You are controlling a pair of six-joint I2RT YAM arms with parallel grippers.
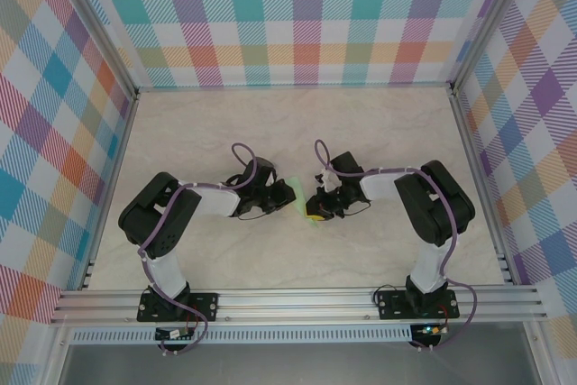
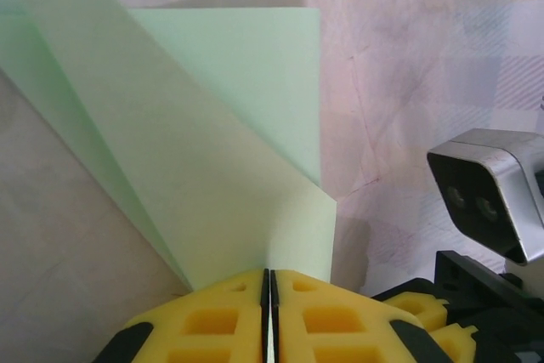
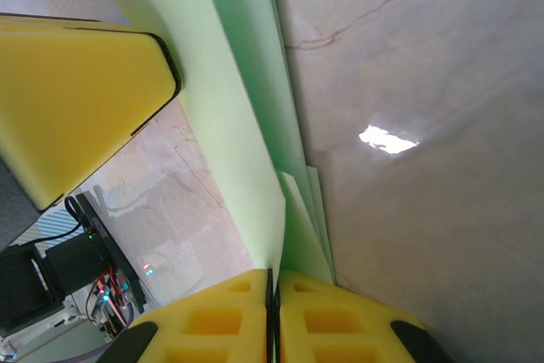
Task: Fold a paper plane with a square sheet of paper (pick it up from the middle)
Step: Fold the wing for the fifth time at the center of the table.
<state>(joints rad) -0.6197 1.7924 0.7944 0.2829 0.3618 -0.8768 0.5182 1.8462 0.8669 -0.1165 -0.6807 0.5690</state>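
Note:
The pale mint-green sheet of paper (image 1: 294, 192) is folded into several overlapping layers and rests on the table between both arms. In the left wrist view the folded paper (image 2: 212, 167) rises from my left gripper (image 2: 269, 282), whose yellow pads are shut on its lower edge. My right gripper (image 3: 274, 282) is likewise shut on the layered paper (image 3: 238, 108), gripping a narrow end where the flaps stack. Seen from the top, the left gripper (image 1: 279, 199) and right gripper (image 1: 315, 208) nearly meet at the table's middle.
The marble-patterned table (image 1: 379, 132) lies under the arms, walled by checkered panels (image 1: 297, 15). The right arm's wrist camera (image 2: 493, 193) sits close at the right of the left wrist view. One left gripper pad (image 3: 76, 99) looms beside the paper in the right wrist view.

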